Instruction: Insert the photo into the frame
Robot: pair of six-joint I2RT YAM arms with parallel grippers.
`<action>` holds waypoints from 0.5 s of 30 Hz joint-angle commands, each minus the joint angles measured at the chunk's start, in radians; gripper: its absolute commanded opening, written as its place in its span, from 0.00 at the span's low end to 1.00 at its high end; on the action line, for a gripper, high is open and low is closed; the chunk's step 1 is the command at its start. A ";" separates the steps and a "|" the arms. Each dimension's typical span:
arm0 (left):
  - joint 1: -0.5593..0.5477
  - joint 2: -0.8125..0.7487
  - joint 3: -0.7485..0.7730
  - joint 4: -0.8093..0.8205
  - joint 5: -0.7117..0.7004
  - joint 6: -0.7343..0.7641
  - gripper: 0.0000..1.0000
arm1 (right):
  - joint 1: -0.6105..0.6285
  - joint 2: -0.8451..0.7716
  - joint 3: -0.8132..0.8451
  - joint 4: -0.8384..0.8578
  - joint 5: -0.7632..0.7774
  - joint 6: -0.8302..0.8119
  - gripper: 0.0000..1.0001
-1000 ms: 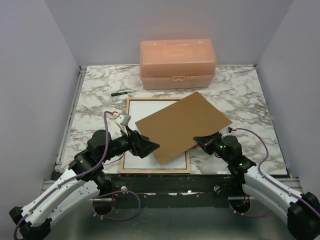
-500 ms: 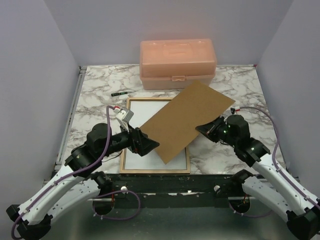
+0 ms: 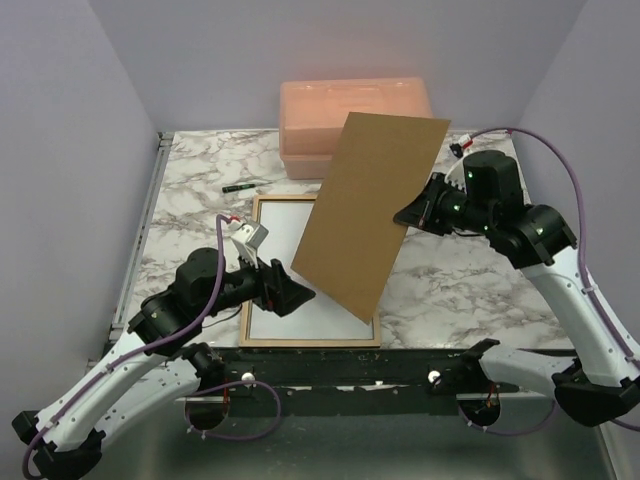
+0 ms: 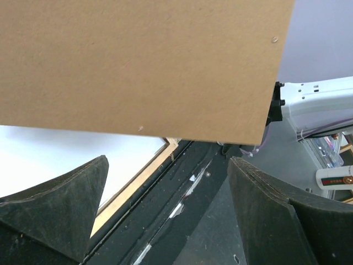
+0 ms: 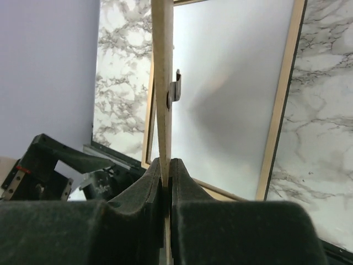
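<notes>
Brown fibreboard panel [image 3: 375, 215] is standing tilted over the frame [image 3: 310, 341], the right tool [image 3: 408, 215] clamping its right edge, while the left tool [image 3: 290, 293] is hanging wide open and empty high over the frame's near part. The frame is lying wood-back up on the desk [image 3: 470, 270], a white sheet filling it, which I am taking for the photo [image 3: 285, 225] reverse up. Thin, floppy and probably slick, it is likely calling for a light edge pinch.
</notes>
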 commanded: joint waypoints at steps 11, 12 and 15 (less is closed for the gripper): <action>0.000 0.005 -0.041 -0.020 -0.031 0.005 0.91 | -0.001 0.183 0.571 -0.494 0.168 -0.188 0.00; 0.000 0.012 -0.042 -0.015 -0.031 0.005 0.91 | -0.001 0.189 0.592 -0.521 0.192 -0.188 0.00; 0.001 0.043 -0.030 -0.007 -0.022 0.010 0.91 | 0.000 0.186 0.587 -0.556 0.194 -0.185 0.00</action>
